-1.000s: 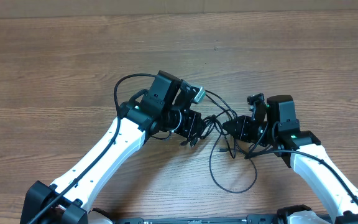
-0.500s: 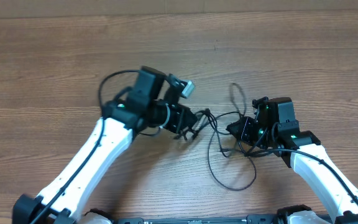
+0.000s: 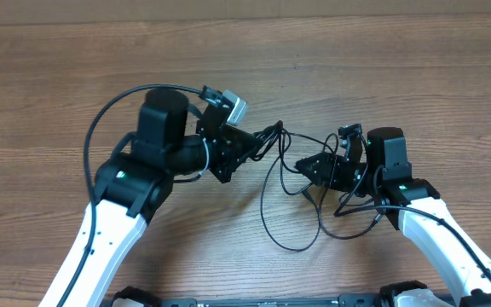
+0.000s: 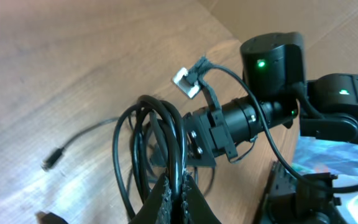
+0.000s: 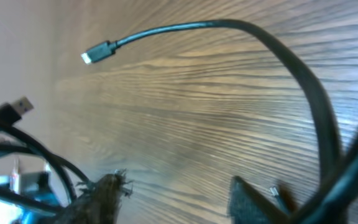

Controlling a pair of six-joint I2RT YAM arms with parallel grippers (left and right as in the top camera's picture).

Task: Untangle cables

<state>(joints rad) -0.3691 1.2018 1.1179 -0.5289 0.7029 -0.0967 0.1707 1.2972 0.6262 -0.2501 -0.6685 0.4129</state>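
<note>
**Cables pinched left, loose at right**

Wooden table under everything. Left gripper: fingers pressed together, pinching a bunch of looped cables that rise from the tips. Right gripper: fingers spread, bare wood between them, and a cord passes just outside one finger. Silvery plug tip lies beyond the fingertips.

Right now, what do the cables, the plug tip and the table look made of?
The cables: likely a rubber or PVC jacket, black and slightly glossy; they bend in loose loops and catch light.
The plug tip: probably a metal shell, silvery and bright.
The table: wood or wood-look laminate, matte brown; grain lines show, but I can't tell which.
</note>
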